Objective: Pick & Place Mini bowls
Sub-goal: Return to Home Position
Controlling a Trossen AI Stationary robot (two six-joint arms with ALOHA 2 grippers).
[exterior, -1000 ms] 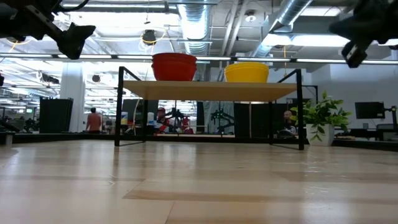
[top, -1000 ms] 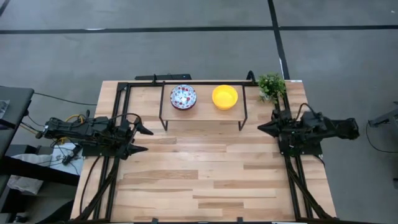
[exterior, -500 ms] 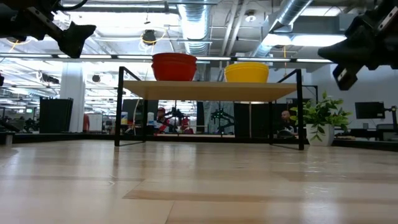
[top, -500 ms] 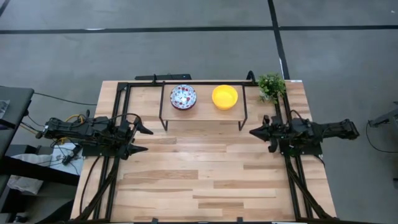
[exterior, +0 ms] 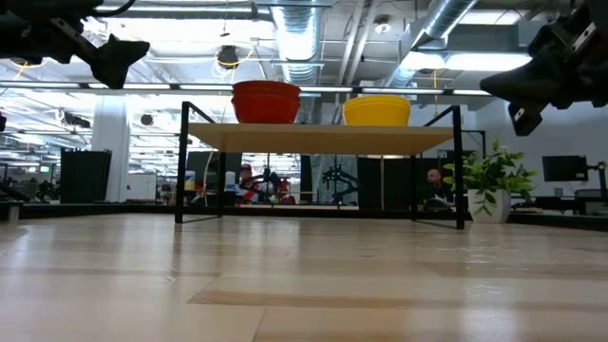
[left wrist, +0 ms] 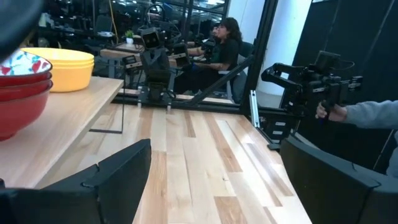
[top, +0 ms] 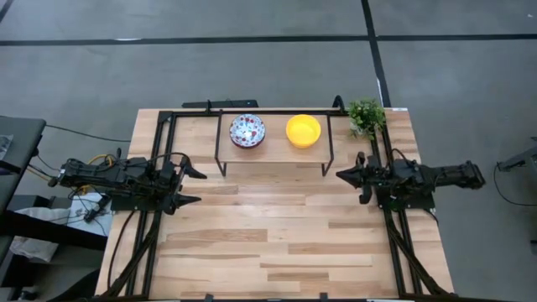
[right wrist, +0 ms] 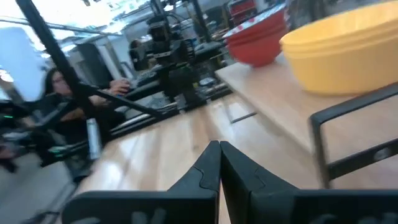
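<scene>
A: On the shelf (top: pixel 273 152), was everything stacked?
B: Yes, the yellow bowls (top: pixel 303 131) sat beside the speckled bowls (top: pixel 247 130); the job looked done. The left gripper (top: pixel 201 189) gaped empty, the right gripper (top: pixel 339 176) was pinched shut, both well apart from it.

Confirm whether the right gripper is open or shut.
Shut. In the right wrist view the right gripper shows its two dark fingers pressed tip to tip, no gap, nothing between them.

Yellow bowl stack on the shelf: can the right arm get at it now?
Probably yes. The right gripper, fingers shut, hovers by the right front corner of the shelf; nothing stands between it and the yellow bowl stack, open from above.
</scene>
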